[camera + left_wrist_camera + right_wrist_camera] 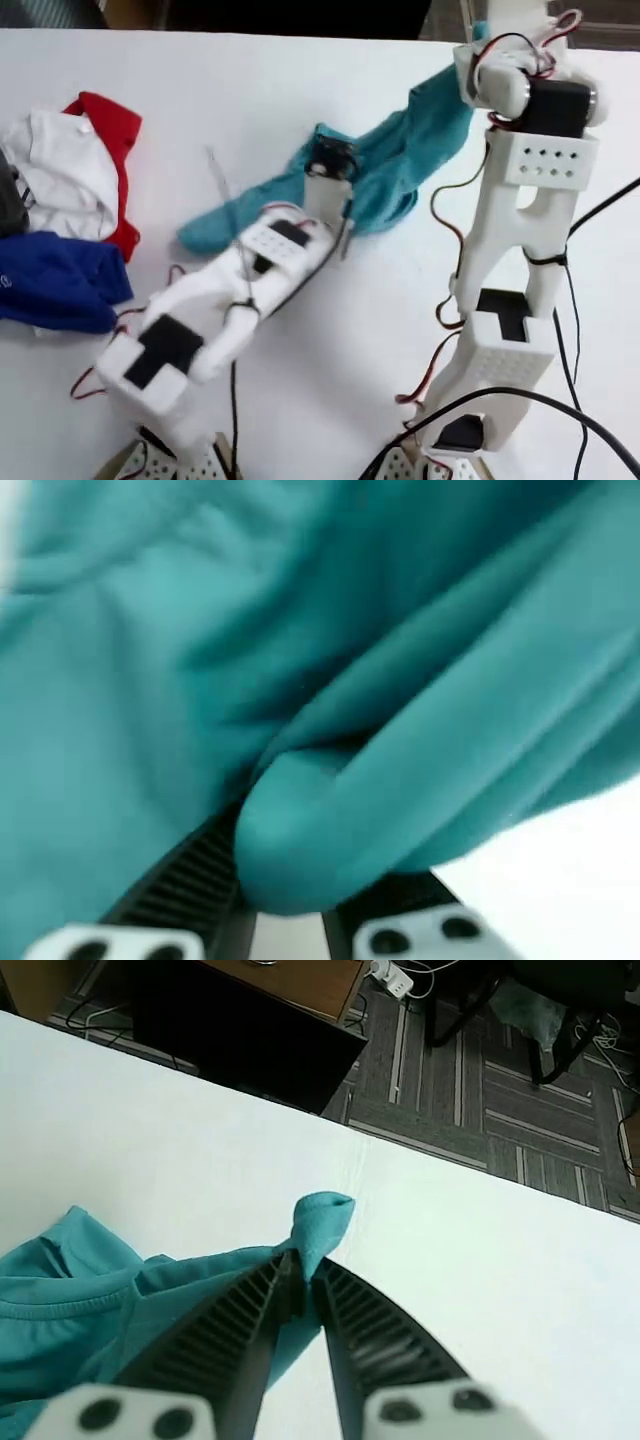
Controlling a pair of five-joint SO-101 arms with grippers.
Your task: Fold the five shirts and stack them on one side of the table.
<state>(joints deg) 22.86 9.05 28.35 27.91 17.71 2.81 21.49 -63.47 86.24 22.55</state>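
Observation:
A teal shirt (pixel 400 160) stretches across the middle of the white table, from the far right corner down toward the left. My right gripper (pixel 305 1275) is shut on a bunched corner of the teal shirt (pixel 322 1220), lifted near the table's far right edge. My left gripper (pixel 285 905) is shut on a thick fold of the teal shirt (pixel 330 830) near its middle; teal cloth covers most of that view. A pile of shirts lies at the left edge: red (pixel 115 130), white (pixel 65 170) and blue (pixel 55 280).
The table's far edge (pixel 360 1145) runs just beyond my right gripper, with floor and furniture behind it. A dark garment (pixel 8 205) peeks out at the left border. Red and black cables (pixel 440 300) trail beside the arms. Bare table lies in the front centre.

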